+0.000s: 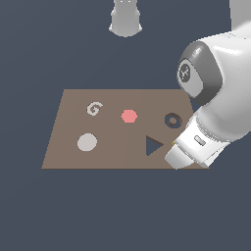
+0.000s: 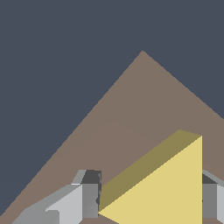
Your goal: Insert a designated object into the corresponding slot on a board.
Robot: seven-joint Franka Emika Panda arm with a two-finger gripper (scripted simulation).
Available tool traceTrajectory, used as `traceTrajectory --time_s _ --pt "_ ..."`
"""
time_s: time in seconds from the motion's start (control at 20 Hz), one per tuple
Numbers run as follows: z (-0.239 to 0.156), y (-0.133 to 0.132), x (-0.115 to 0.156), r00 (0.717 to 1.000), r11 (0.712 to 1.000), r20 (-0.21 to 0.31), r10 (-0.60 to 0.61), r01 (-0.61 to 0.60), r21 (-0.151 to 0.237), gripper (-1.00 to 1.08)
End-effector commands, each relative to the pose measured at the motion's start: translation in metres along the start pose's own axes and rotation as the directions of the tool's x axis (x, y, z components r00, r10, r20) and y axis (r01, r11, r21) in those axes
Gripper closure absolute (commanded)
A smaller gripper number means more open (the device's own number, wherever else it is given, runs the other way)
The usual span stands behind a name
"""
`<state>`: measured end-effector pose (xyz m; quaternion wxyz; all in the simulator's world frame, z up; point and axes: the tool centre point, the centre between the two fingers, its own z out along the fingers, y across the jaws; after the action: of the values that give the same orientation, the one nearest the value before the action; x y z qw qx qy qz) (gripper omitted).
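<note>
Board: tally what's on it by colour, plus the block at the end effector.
White G: 1
Pink hexagon: 1
Grey disc: 1
Dark cut-outs, triangular slot and round ring hole: 2
Yellow triangular block: 1
Total: 6

A: Yellow triangular block (image 2: 166,192)? Thick, darker yellow side, seen only in wrist view, over brown board (image 2: 131,127).
B: Slot (image 1: 153,145)? Dark navy triangle cut-out, empty, toward exterior view's right of board, near front edge.
A: Board pose? Flat, rect.
</note>
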<state>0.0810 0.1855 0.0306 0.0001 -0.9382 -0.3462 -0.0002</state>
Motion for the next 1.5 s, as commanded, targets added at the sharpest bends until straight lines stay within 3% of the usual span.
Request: traceTrajectory --time_s 0.0,0.4,0.65,1.05,1.45 --pt "0.000 0.002 -0.001 1.000 1.000 0.000 0.012 -0.012 0.000 1.08" --pt "-0.002 0.017 -0.006 0.991 0.991 0.000 0.136 -0.136 0.000 1.08" --pt "-0.004 0.032 -0.015 0.962 0.962 0.000 0.273 -0.273 0.000 1.08" --pt "-0.007 0.057 -0.038 0.853 0.853 0.000 0.521 -0.521 0.000 1.08" --pt "-0.009 0.069 -0.055 0.757 0.757 0.001 0.653 -0.653 0.000 1.08"
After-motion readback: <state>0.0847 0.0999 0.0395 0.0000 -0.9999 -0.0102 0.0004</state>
